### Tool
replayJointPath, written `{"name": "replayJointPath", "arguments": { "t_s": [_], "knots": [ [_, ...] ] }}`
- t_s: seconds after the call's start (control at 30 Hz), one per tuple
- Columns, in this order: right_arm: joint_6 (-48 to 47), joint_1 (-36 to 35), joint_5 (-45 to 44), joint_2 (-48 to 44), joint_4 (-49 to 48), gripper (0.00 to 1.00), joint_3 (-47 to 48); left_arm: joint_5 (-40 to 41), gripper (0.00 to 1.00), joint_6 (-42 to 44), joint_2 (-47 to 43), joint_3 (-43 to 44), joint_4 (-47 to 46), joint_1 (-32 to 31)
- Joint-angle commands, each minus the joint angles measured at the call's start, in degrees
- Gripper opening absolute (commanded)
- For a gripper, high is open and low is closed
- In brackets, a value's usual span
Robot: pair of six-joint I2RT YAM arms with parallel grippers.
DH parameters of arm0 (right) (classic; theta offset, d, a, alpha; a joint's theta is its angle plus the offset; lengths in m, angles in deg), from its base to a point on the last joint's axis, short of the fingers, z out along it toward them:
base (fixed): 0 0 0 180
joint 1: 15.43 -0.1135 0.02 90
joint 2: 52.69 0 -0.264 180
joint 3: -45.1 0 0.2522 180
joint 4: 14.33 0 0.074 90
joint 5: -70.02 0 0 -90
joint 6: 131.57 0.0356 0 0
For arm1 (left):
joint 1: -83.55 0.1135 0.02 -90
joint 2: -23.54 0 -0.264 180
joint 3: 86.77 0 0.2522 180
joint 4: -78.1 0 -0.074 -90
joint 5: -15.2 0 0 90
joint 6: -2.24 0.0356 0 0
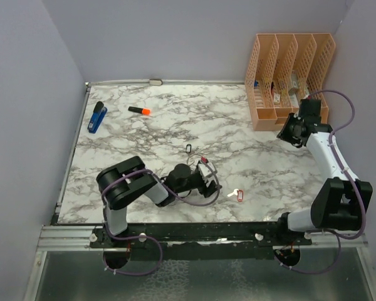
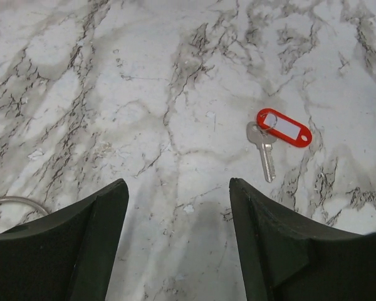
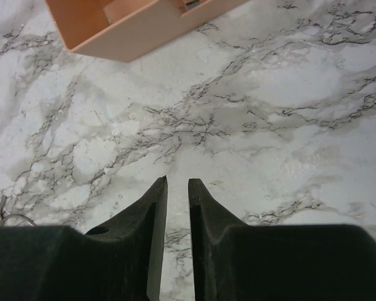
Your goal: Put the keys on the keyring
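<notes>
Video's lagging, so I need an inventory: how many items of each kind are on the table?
Loose keys: 2 (red-tagged key, dark-headed key)
Keyring: 1
Marker: 1
Blue stapler-like tool: 1
Orange file rack: 1
Total: 6

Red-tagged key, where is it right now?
The red-tagged key lies flat on the marble table, just ahead and to the right of the open left gripper. In the top view it sits near the front edge, right of centre.
</notes>
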Motion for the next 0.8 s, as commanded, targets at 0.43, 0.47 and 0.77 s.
{"name": "replayJointPath", "arguments": {
  "t_s": [0.43,0.47,0.77],
  "knots": [
    [-0.35,0.33,4.06,-5.68,-4.12,0.14,-4.44,7.09,0.67,14.27,17.06,-1.33,-43.61,-10.14],
    [-0.31,0.33,4.51,-5.83,-4.5,0.13,-4.87,7.38,0.67,14.75,17.67,-0.62,-43.61,-10.39],
    [-0.65,0.33,5.86,-5.94,-6.66,0.11,-7.43,6.21,0.66,16.38,19.65,2.22,-43.61,-12.92]
  ]
}}
